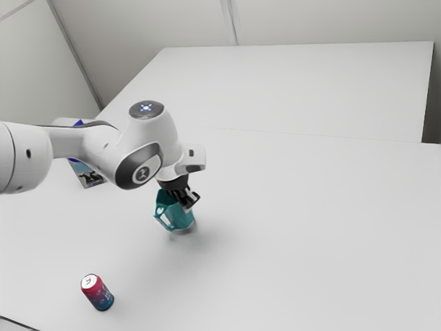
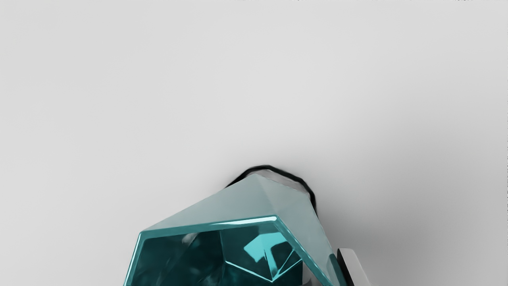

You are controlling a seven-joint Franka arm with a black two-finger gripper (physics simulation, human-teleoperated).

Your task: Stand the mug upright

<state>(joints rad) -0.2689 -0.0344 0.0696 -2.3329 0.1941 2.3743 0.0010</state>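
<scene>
Watching glossy teal faceted mug (image 1: 177, 216) mouth-up, with black gripper (image 1: 191, 202) at rim (image 2: 246, 221); can't tell if wide or gripping. Likely light, rigid, slick, maybe brittle: best pinched across wall.

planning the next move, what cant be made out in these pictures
- Mug, wrist view: rim partly cut off by the bottom edge.
- Mug, exterior view: partly behind gripper.
- Patterned item, exterior view: partly behind arm.
- Can, exterior view: lettering too small.
- Dark-edged item, exterior view: cut off by the edge.

Exterior view: you find the arm (image 1: 67, 143) cut off at nine o'clock; the gripper (image 1: 191, 202) partly hides the mug (image 1: 180, 218).
</scene>
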